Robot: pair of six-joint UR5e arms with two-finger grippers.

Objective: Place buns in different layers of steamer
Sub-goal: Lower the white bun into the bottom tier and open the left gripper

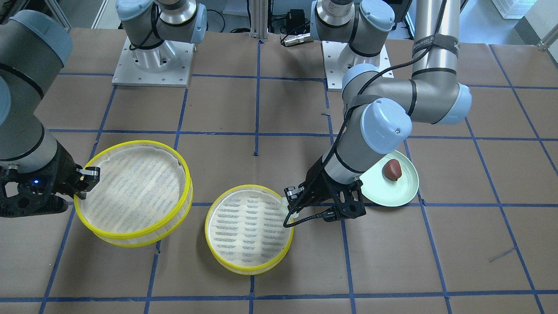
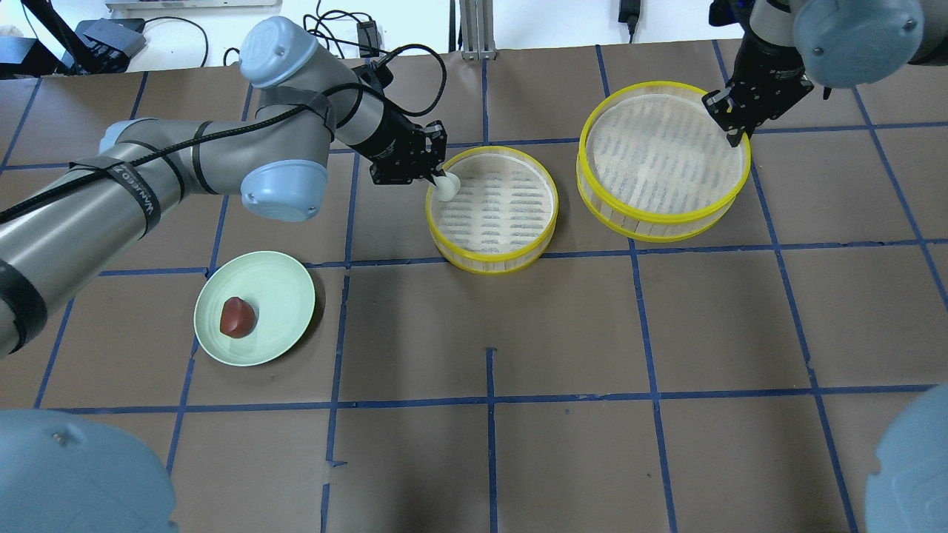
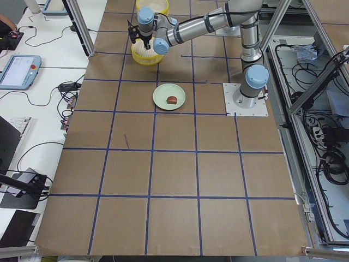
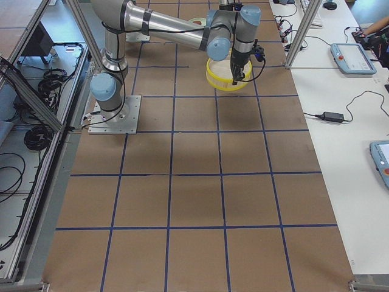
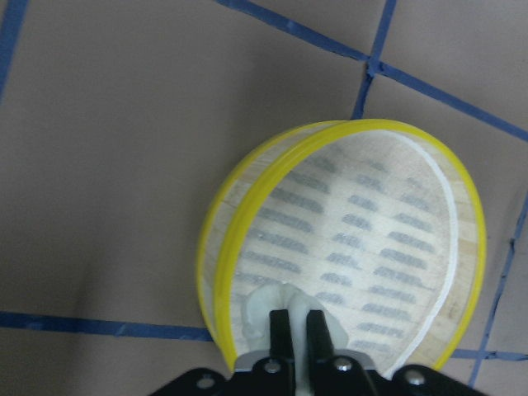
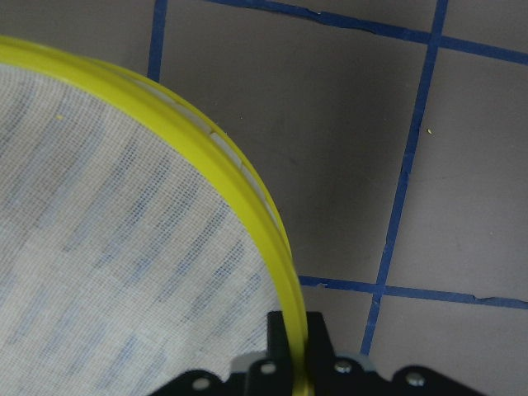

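My left gripper (image 2: 437, 178) is shut on the white bun (image 2: 446, 188) and holds it just over the near-left rim of the smaller steamer tray (image 2: 503, 215). In the left wrist view the bun (image 5: 266, 304) sits between the fingers, above the tray's mesh (image 5: 363, 239). My right gripper (image 2: 732, 127) is shut on the yellow rim of the larger steamer tray (image 2: 659, 152), which looks slightly tilted. In the right wrist view the fingers clamp that rim (image 6: 276, 264). The reddish-brown bun (image 2: 238, 317) lies on the pale green plate (image 2: 285, 292), apart from both grippers.
The smaller tray stands on the table and the larger is held up beside it, a small gap between them. The table is brown with blue tape lines. The arm bases (image 1: 152, 61) are at the robot's side. The left arm's wrist (image 1: 383, 124) hangs over the plate's edge in the front-facing view.
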